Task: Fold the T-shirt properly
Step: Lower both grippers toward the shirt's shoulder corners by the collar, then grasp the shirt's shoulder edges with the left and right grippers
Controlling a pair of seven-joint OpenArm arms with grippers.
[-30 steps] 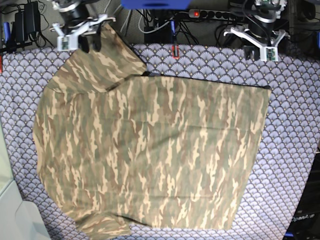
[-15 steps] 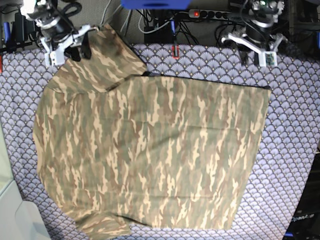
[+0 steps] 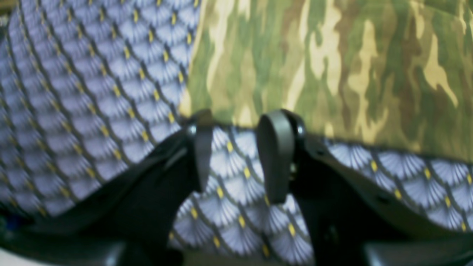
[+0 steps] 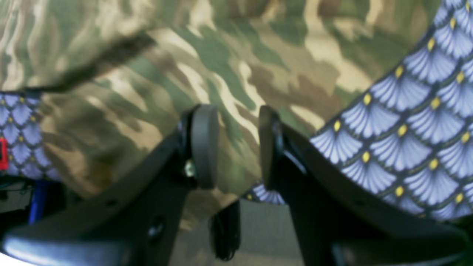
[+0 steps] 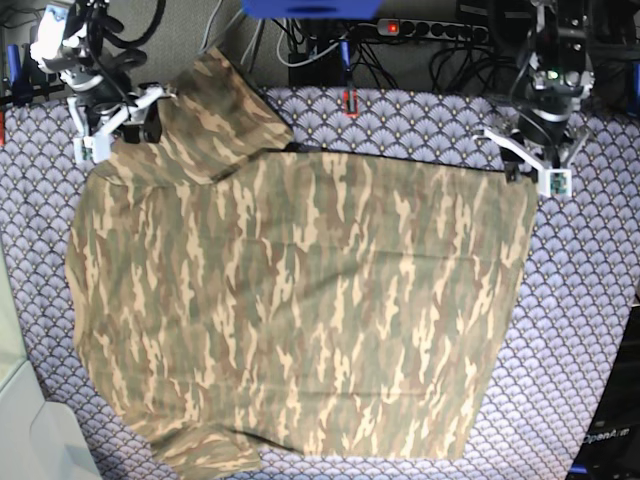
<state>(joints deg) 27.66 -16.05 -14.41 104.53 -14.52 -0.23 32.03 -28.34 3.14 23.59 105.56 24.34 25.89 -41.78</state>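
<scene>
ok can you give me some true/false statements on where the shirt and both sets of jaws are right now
1. The T-shirt lies spread on the fan-scale patterned cloth. True.
2. The left gripper has its jaws shut on the shirt's hem. False: its jaws stand apart with only patterned cloth between them, the shirt's corner just beyond the tips.
3. The right gripper is over camouflage fabric near the sleeve. True.
4. The shirt is already folded into a small neat rectangle. False: it lies wide and mostly flat.
5. Both arms sit at the far edge of the table in the base view. True.
</scene>
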